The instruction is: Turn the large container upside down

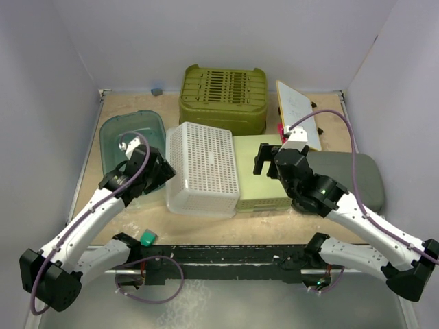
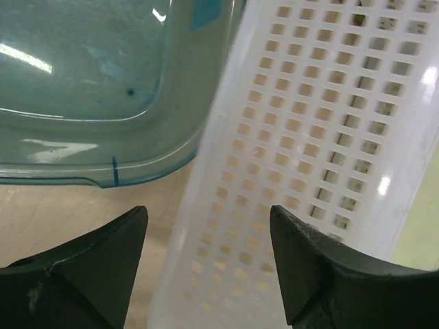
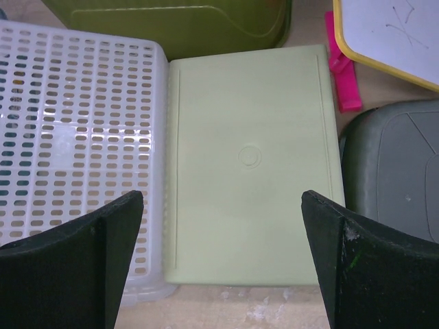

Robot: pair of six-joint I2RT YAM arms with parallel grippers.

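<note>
A large white perforated basket (image 1: 202, 168) lies bottom-up in the middle of the table; it also shows in the left wrist view (image 2: 322, 130) and the right wrist view (image 3: 75, 130). My left gripper (image 1: 162, 175) is open at the basket's left side. In its wrist view the gripper (image 2: 209, 267) has its fingers either side of the basket's rim edge, not closed on it. My right gripper (image 1: 265, 160) is open and empty above a pale green flat container (image 1: 259, 179), seen between its fingers (image 3: 223, 260) in the right wrist view (image 3: 250, 157).
An olive green crate (image 1: 223, 97) stands bottom-up at the back. A clear teal tub (image 1: 127, 137) lies left of the basket, also in the left wrist view (image 2: 89, 89). A grey lid (image 1: 353, 175), a whiteboard (image 1: 300, 113) and a pink object (image 3: 339, 75) are at the right.
</note>
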